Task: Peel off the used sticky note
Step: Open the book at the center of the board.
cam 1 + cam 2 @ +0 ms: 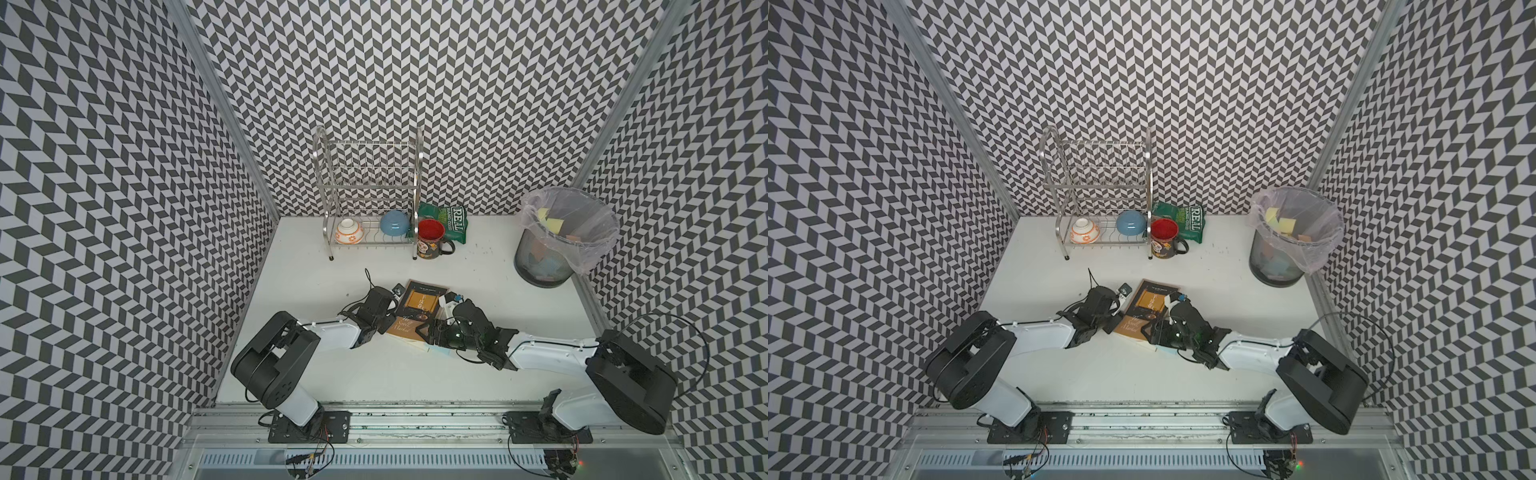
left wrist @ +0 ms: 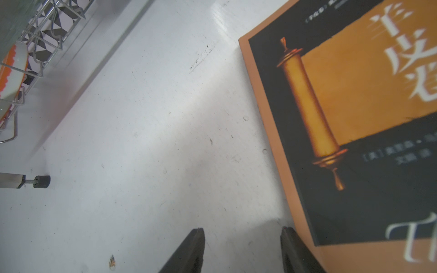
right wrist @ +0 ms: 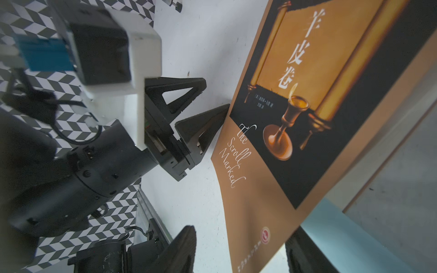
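Right gripper, jaws apart and empty, straddles the book's near corner. Left gripper, also unclenched, touches the book's side edge. Blue note peeks from under that corner, ungripped. I judge the peeling not yet begun.

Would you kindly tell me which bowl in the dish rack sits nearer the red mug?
The plain blue bowl, beside the red mug; the white-and-orange bowl sits farther away.
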{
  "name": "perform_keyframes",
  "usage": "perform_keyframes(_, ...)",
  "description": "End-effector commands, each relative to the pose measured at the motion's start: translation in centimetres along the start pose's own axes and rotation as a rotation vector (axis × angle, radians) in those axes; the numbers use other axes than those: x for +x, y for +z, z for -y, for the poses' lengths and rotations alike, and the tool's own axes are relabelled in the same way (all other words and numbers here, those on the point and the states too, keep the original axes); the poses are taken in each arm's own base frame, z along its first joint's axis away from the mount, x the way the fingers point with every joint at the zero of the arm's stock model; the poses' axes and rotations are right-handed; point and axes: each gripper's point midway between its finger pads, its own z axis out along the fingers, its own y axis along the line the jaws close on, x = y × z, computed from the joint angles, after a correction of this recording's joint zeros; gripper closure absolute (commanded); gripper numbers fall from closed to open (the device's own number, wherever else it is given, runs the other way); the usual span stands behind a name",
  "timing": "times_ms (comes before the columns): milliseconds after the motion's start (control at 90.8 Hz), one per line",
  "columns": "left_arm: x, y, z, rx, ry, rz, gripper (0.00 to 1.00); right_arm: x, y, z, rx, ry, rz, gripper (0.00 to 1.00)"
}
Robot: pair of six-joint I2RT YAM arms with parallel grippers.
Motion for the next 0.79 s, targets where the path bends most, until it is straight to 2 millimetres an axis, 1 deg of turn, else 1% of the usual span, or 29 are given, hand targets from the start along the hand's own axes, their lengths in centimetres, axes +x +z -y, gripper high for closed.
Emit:
perform_keyframes(0,1.6,0.5,1.1,0.034,0.036,-0.06,0.45,-0.6,-0.1,-0.6,-0.075,0.029,0.064,0.39)
perform_keyframes(364,1.6,0.6,1.1,0.033,0.036,-0.06,0.45,0.5,0.3,0.7,-0.083,0.086,0.053,0.39)
perform_keyframes(683,1.6,0.6,1.1,0.032,0.038,-0.063,0.45,-0.3,0.8,-0.5,-0.126,0.089,0.065,0.39)
perform_keyframes(782,1.5,0.6,1.1,0.032,0.037,-0.061,0.45,-0.5,0.8,-0.5,-0.124,0.093,0.073,0.4)
